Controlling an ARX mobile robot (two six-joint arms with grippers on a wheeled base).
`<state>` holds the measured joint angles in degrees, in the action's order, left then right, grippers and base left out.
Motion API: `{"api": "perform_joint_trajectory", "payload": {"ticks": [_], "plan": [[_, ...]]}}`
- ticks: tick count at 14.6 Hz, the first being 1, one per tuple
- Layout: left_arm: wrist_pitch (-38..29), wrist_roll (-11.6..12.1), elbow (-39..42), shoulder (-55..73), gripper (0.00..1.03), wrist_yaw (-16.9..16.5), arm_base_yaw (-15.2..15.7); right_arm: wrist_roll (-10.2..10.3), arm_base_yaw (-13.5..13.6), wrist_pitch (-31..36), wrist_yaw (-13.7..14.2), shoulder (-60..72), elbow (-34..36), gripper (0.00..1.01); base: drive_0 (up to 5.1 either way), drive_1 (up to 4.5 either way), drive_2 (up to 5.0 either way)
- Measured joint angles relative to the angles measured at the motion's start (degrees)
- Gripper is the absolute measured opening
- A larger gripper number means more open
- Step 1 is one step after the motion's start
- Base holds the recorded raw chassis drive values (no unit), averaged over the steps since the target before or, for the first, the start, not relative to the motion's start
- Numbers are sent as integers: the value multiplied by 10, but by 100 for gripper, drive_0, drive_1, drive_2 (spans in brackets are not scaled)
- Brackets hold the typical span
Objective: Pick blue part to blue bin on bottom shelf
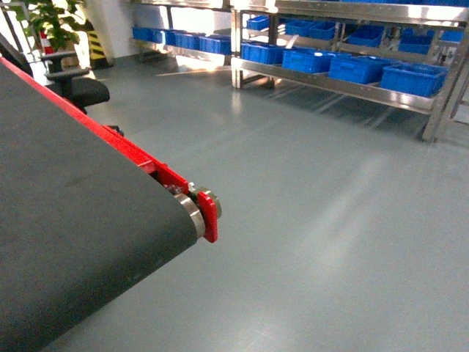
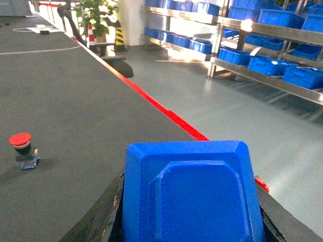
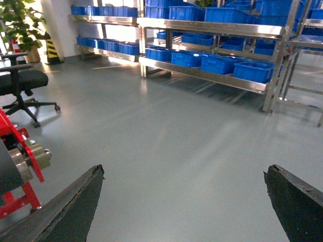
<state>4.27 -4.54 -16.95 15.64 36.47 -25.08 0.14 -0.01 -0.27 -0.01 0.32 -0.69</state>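
Left gripper [image 2: 189, 234] pinches the blue part [image 2: 191, 194], bottom centre, ready for carrying (shelves upper right); right gripper [image 3: 184, 201] spread, empty.

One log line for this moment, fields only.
left gripper: shut on blue part | right gripper: open, empty | blue bins: on far shelf | conveyor belt: beside robot

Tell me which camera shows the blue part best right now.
The left wrist view: the blue part fills the lower frame, seated between the left gripper's fingers above the dark conveyor belt. The head view and the right wrist view show none of it, just the conveyor's end, floor, a chair and distant shelves.
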Motion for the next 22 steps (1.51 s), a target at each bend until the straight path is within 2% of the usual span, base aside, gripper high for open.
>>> {"api": "perform_joint_trajectory", "payload": {"ticks": [22], "plan": [[0,0,0,0,43,0,0,0,0,0,0,0,0,98,-150,-150,-150]]}}
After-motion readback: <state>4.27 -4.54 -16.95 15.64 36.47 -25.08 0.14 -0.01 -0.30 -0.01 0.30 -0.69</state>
